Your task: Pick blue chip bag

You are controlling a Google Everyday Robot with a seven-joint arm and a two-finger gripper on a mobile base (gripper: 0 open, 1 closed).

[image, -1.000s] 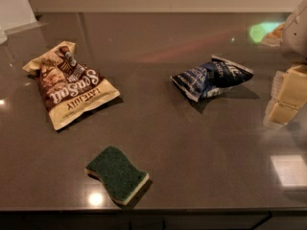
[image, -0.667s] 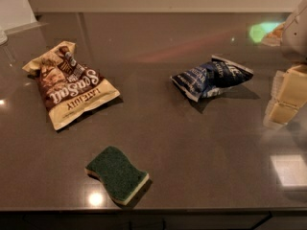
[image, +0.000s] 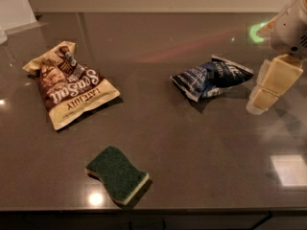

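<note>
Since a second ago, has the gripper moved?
Yes. The gripper has shifted left, closer to the blue chip bag, which lies where it did.

table (image: 201, 143) dark glossy | on it: blue chip bag (image: 211, 76) ctr-R, brown bag (image: 72, 85) L, sponge (image: 117, 174) front | pincer (image: 263, 96) R edge

Gripper (image: 263, 99) (right edge) has edged left; now nearer the blue chip bag (image: 211, 78).

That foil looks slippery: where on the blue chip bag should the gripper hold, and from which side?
Probably the puffed middle of the blue chip bag, pinched across its short width from above: it lies crumpled on the table, its flat end seals too low to catch. The gripper hangs just beyond its right end.
</note>
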